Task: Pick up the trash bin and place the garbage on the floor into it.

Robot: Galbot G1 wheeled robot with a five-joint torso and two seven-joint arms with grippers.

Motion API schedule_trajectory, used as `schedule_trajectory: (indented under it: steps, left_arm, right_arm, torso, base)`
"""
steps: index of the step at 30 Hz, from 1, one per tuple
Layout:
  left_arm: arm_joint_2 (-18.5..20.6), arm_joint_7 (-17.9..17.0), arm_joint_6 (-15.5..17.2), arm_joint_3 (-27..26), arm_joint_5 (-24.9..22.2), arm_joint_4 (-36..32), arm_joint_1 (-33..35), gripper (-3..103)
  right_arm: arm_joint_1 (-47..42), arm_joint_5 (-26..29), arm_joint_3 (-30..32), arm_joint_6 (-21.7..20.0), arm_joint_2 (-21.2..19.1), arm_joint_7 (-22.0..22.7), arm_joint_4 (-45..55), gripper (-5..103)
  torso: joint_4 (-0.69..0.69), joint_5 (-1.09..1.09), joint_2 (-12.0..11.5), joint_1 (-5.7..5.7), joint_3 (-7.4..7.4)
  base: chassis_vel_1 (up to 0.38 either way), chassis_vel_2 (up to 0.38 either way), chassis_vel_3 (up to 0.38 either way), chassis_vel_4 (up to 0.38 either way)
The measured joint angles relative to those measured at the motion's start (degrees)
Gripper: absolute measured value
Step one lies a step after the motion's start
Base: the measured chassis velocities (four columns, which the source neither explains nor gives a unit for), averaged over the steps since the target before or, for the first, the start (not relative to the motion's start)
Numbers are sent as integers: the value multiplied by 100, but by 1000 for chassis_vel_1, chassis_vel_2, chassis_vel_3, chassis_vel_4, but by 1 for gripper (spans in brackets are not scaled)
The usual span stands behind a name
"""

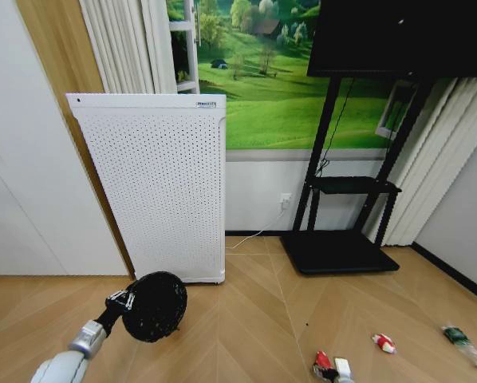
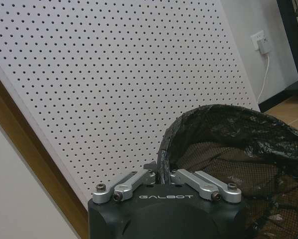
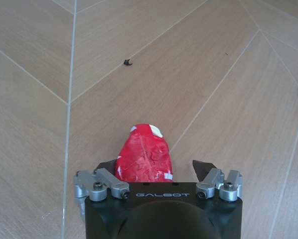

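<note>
My left gripper [image 1: 120,302] is shut on the rim of the trash bin [image 1: 155,306], a small black round basket lined with a black bag, and holds it tilted above the floor at the lower left. In the left wrist view the gripper [image 2: 161,175] pinches the trash bin's [image 2: 228,149] rim. The garbage lies on the floor to the right: a red piece [image 1: 324,363], a red-and-white piece [image 1: 384,343] and a green bottle [image 1: 460,338]. My right gripper [image 3: 155,167] stands open low over the floor, with the red piece [image 3: 144,157] between its fingers and a gap on one side.
A tall white perforated appliance [image 1: 163,183] stands against the wall just behind the bin. A black TV stand [image 1: 338,249] with a flat base is at the back right. A cable runs from a wall socket [image 1: 285,199]. Open wooden floor lies between.
</note>
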Motion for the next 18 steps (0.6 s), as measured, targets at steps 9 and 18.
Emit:
schedule_trajectory:
  steps: [9, 18]
  left_arm:
    - [9, 0, -32, 4, 2, 53, -3, 6]
    - [8, -4, -46, 58, 13, 89, -31, 6]
  right_arm:
    - [-74, 38, -23, 19, -40, 95, 97, 65]
    - [-233, 512, -11, -268, -158, 464, 470, 50]
  torso:
    - [1, 3, -2, 0, 2]
    - [-3, 3, -3, 2, 3]
  base:
    - [0, 0, 0, 0]
    - [0, 0, 0, 0]
